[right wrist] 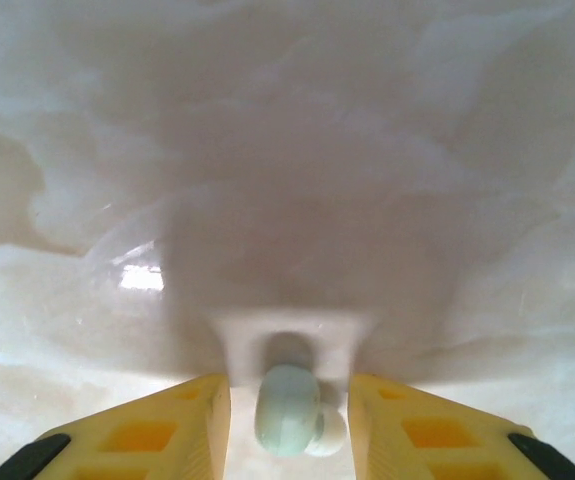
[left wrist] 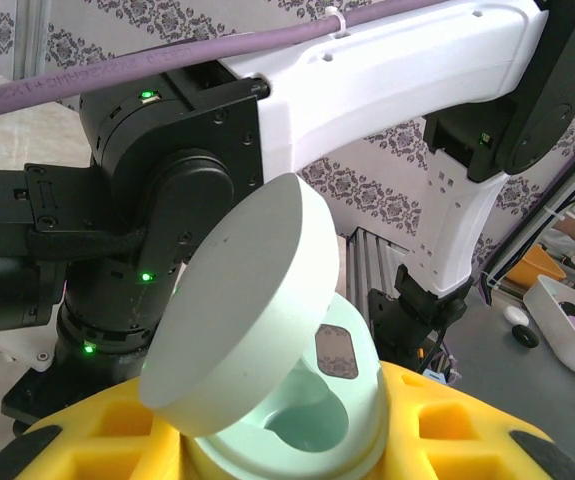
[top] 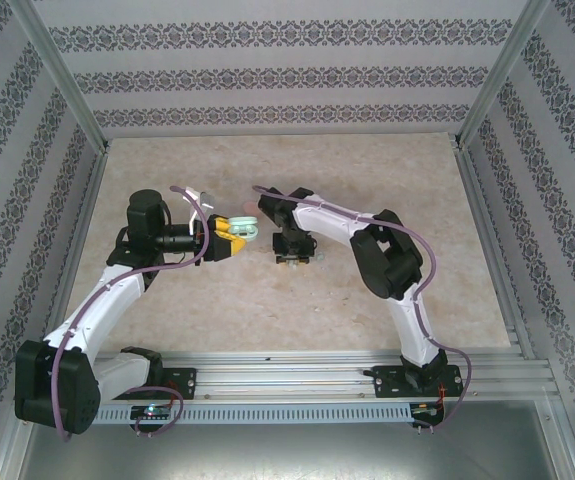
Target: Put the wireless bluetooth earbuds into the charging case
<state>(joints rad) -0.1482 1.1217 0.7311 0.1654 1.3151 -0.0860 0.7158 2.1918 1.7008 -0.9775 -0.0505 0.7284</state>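
Spanning the scene, the beige table (top: pixel 387 300) is seen with both arms bent toward its middle. The left gripper (top: pixel 239 231) is closed on the pale green case (left wrist: pixel 302 435), which is held up between yellow fingers (left wrist: pixel 97 440). The lid (left wrist: pixel 247 300) is swung up and back, and one empty well (left wrist: pixel 307 425) is exposed in the base. The right gripper (right wrist: pixel 289 385) is pointed down at the table, just beside the case and to its right in the overhead view. A pale green bud (right wrist: pixel 287 408) is found between its fingers (right wrist: pixel 167 425), its long axis lying along them, with a narrow gap apparent on either side. Whether the bud is pinched or merely straddled cannot be told from this low, soft view. The right arm is judged the one to carry the bud. The bud must be lifted and brought leftward to the open well, then turned so that its long axis is lined up with the well.
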